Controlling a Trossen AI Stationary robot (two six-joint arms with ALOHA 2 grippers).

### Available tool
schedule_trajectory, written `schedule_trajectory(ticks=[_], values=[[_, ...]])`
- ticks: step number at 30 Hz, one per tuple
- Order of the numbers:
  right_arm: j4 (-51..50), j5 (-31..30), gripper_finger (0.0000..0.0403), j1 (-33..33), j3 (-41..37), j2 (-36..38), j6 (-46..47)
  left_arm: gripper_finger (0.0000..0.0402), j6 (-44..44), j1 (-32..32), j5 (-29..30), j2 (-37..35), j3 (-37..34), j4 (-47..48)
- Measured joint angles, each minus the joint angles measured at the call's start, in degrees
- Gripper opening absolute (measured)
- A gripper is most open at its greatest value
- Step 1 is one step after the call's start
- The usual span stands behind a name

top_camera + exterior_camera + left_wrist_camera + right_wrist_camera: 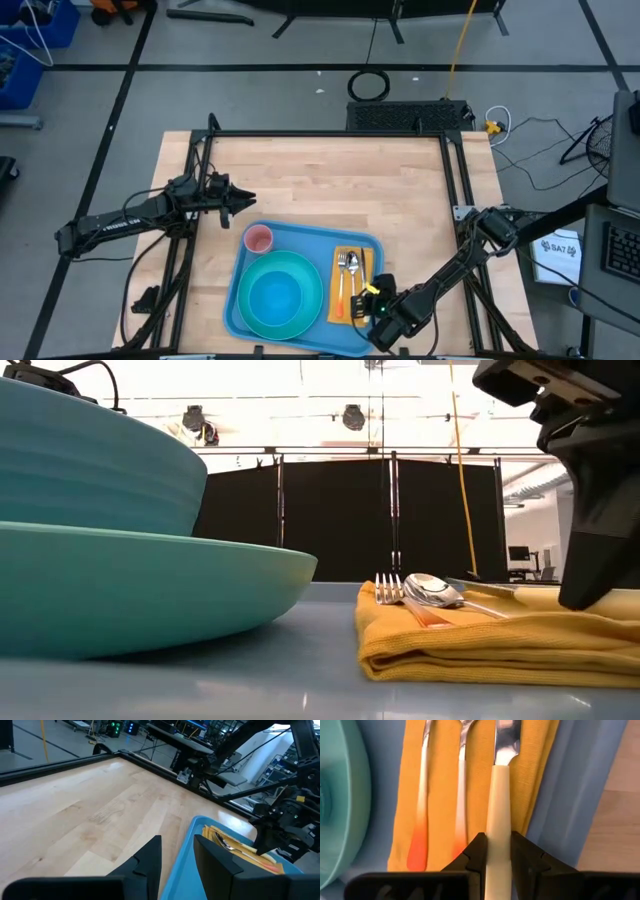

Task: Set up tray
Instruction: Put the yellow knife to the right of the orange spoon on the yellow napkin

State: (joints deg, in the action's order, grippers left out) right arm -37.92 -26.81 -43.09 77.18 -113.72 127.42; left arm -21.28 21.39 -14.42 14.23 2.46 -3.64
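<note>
The large flat light-blue plastic rectangular tray (300,240) lies on the pale wooden table (330,180), at the near edge and roughly centred between the two arms. On its left half sits a round teal plate (255,320) carrying a teal bowl (275,297); in the low view the bowl (90,470) rests on the plate (150,590). A small pink cup (259,238) stands at the tray's far left corner, just beyond the plate.

On the tray's right half lies a folded orange-yellow cloth napkin (347,300). Three pieces of cutlery rest on it side by side, lengthwise near to far: a metal fork with an orange handle (421,795), a metal spoon with an orange handle (461,790), and a metal knife with a cream handle (499,820) on the right.

The right gripper (495,851) is at the near right corner of the tray, above the napkin's near end. Its two dark fingers (476,851) are clamped on the knife's cream handle, one on each side. The knife lies in line with the fork and spoon, blade pointing away.

The left gripper (243,200) hovers over bare table just beyond the tray's far left corner, near the cup. Its fingers (150,855) stand apart with nothing between them.
</note>
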Motion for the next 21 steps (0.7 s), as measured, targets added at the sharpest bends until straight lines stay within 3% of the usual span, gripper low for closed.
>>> schedule_trajectory(ticks=[12, 21], values=[[3.58, 1.3, 0.0051, 0.39, -0.04, 0.01, -0.82, 0.0118, 0.0, 0.0, 0.01, 0.01, 0.0, 0.0], [6.19, -0.98, 0.0152, 0.37, -0.04, 0.01, -2.73, 0.0118, 0.01, 0.01, 0.0, 0.0, 0.0, 0.0]])
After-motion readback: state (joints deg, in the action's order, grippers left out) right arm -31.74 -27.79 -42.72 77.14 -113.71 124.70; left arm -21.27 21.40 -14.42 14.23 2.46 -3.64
